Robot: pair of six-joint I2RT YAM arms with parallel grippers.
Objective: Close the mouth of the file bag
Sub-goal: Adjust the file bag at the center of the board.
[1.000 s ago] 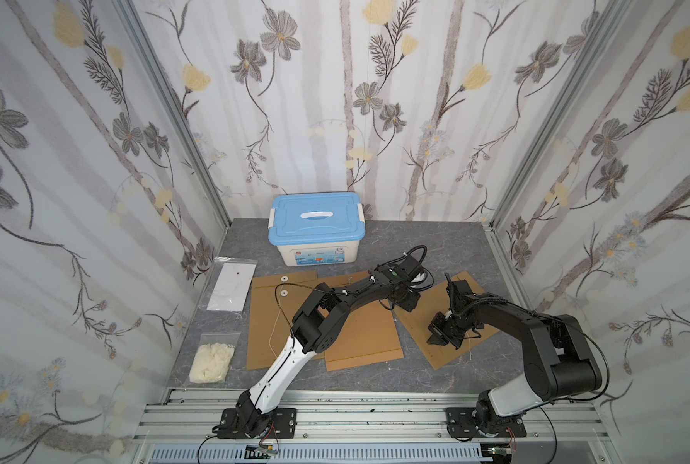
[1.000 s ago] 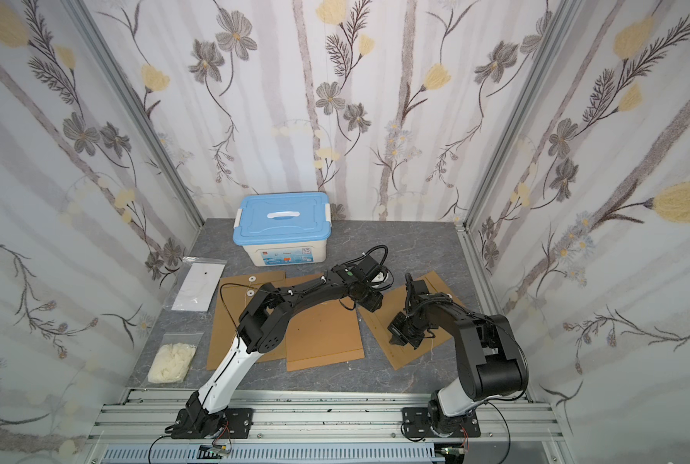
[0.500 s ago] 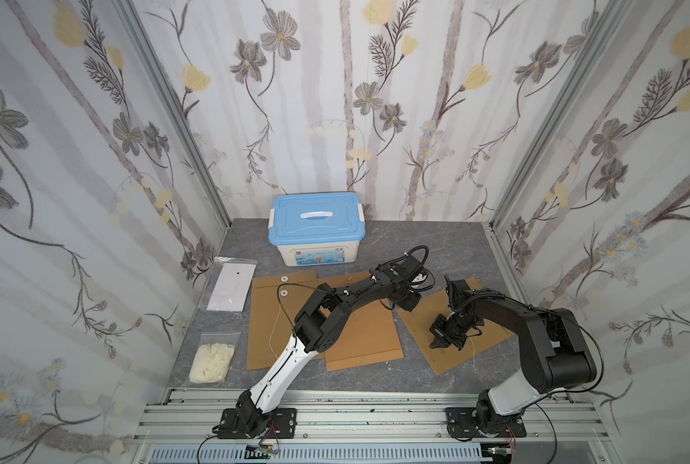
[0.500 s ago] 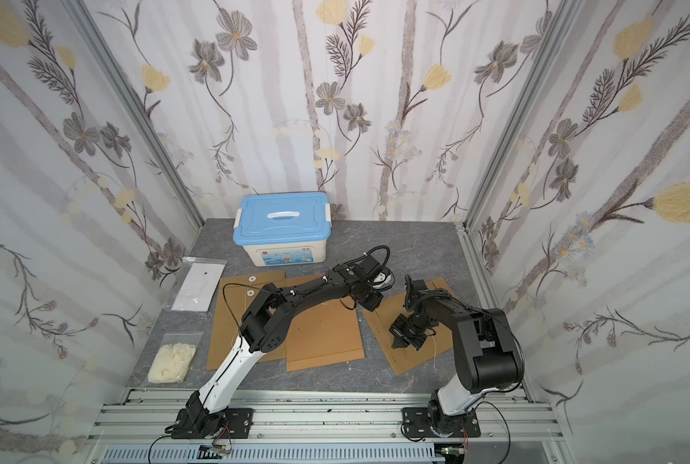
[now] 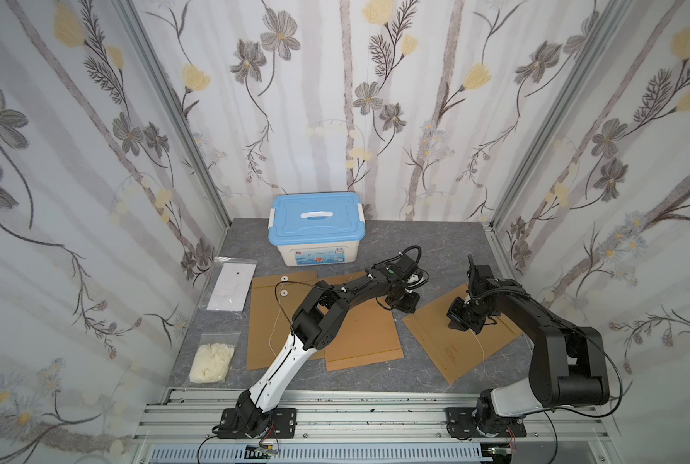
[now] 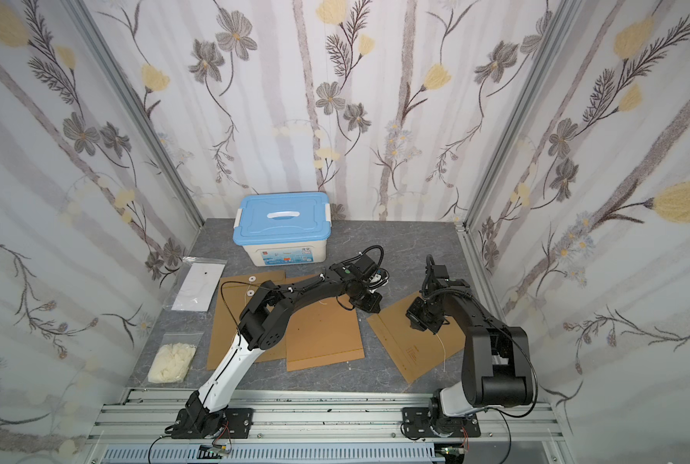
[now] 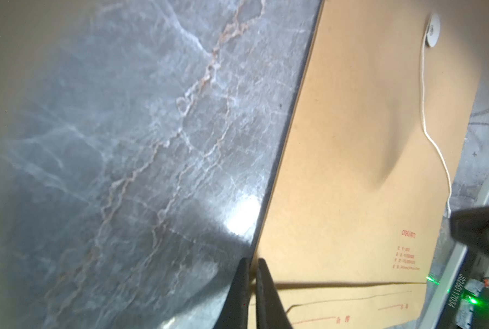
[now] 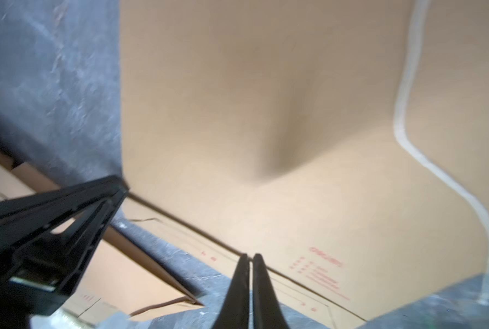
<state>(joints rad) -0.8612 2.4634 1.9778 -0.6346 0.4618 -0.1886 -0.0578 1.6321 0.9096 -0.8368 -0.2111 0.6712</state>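
- Rail (image 5: 355, 418) along the near edge carries both arm bases.
- Clear pouch of white gloves (image 5: 211, 357) lies near-left on the grey marble table (image 5: 435, 249).
- File bag (image 5: 447, 353) lies flat at the right of the table, turned at an angle, seen in both top views (image 6: 411, 353). Whether its mouth is closed cannot be told, since the right arm covers that end.
- String (image 5: 480, 349) lies loose over the bag face and runs off its near edge. In the left wrist view it leads from a white disc (image 7: 433, 30) on the bag.
- Bag face shows a shallow dent in both wrist views (image 8: 266, 85).
- Right gripper (image 5: 457, 323) is low over the middle of the file bag. Its jaws are almost together with only a slit (image 8: 251, 257), and nothing shows between them.
- Left gripper (image 5: 404, 310) is at the bag's left corner. Its jaws are narrow and pinch the bag's edge (image 7: 253, 263).
- Second brown envelope (image 5: 359, 333) lies mid-table under the left arm, overlapping a third brown envelope (image 5: 265, 321) to its left.
- Clear sleeve with a white sheet (image 5: 230, 287) sits by the left wall.
- White box with a blue lid (image 5: 317, 225) stands at the back, lid on.
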